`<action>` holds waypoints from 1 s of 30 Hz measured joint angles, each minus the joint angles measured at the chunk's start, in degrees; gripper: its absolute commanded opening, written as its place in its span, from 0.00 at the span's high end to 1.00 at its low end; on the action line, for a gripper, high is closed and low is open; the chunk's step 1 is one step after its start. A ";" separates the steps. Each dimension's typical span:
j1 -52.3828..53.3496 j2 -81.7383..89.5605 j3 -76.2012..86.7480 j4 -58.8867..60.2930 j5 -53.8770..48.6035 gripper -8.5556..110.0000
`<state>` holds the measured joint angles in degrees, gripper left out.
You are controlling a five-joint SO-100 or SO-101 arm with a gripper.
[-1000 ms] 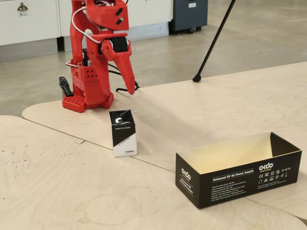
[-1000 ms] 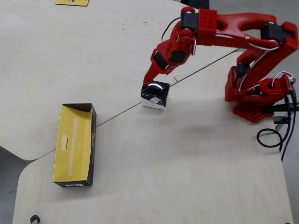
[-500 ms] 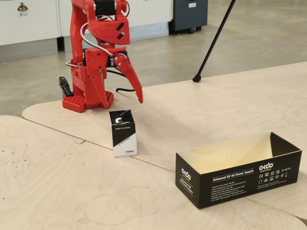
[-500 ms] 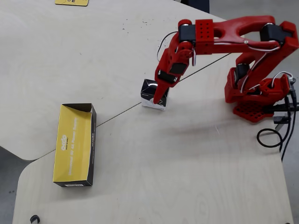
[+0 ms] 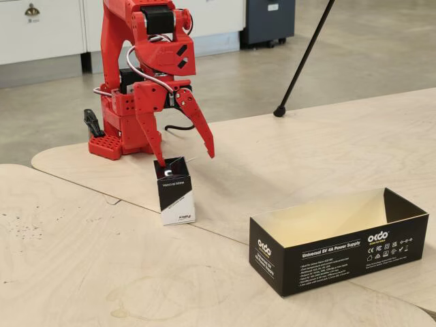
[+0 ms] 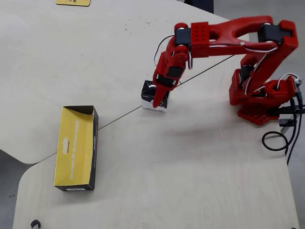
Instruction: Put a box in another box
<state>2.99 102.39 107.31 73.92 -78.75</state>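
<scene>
Small carton (image 5: 176,191) stands upright on the plywood table (image 5: 82,259), black half up, white half down, close in front of the arm's base (image 5: 119,136). In the fixed view it looks slightly tilted or turned relative to the camera. Long black box (image 5: 338,240) sits open side up, well apart from the carton, toward the right in the fixed view and at lower left in the overhead view (image 6: 76,148). Its pale inside is empty.

Gripper (image 5: 186,157) is part open, fingers pointing down, poised just over the carton's top. One finger (image 5: 151,136) comes down near the carton's left top edge; the other (image 5: 201,129) hangs out to the right, clear of it. Nothing is pinched. In the overhead view the gripper (image 6: 159,98) overlaps the carton (image 6: 153,97), so the exact clearance cannot be read there.

Judged step: descent onto the carton before closing.

Risks from here:
- Carton is tall, narrow and probably light. A finger landing on the top edge instead of beside it would likely tip it over.
- Jaws look off-centre to the carton. An uneven close would push it sideways or spin it before the grip forms.
- Pinching only near the top could let it swing or slip in transit.
- The box opening is narrow; a skewed carton could catch on a wall or drag the box.
</scene>
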 measured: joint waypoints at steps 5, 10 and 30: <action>2.37 0.00 -2.81 2.20 -3.16 0.59; 4.48 -1.76 -1.14 -2.20 -5.54 0.58; 4.31 -7.12 7.47 -14.85 -2.99 0.83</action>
<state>7.29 95.27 114.79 59.06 -81.74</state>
